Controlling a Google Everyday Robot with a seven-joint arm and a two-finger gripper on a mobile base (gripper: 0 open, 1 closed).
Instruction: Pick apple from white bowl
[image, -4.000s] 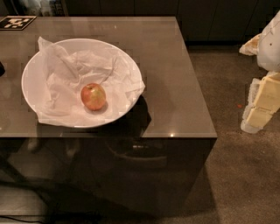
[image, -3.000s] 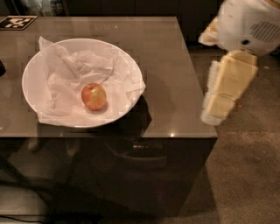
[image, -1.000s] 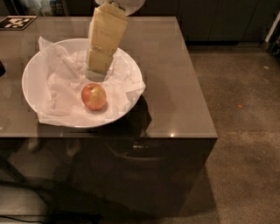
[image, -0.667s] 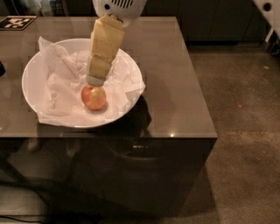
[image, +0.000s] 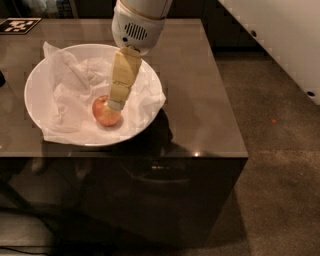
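Observation:
The small red-orange apple (image: 104, 113) lies on crumpled white paper in the wide white bowl (image: 36, 80), which stands on the left part of the brown table. My gripper (image: 116, 104) hovers above the bowl. Its cream-coloured fingers (image: 123, 77) point down at the apple's upper right side, with the tips still well above the apple. The white wrist housing (image: 134, 29) hangs over the bowl's far rim.
The glossy brown table (image: 200, 95) has its front edge just below the bowl and its right edge at about two thirds across. A black-and-white marker tag (image: 19, 25) lies at the far left corner. Carpeted floor lies to the right, with a white part of my arm above it.
The arm came in from the right and swung over the bowl. In the last second the fingers stayed at about the same height above the bowl. The apple and bowl have not moved.

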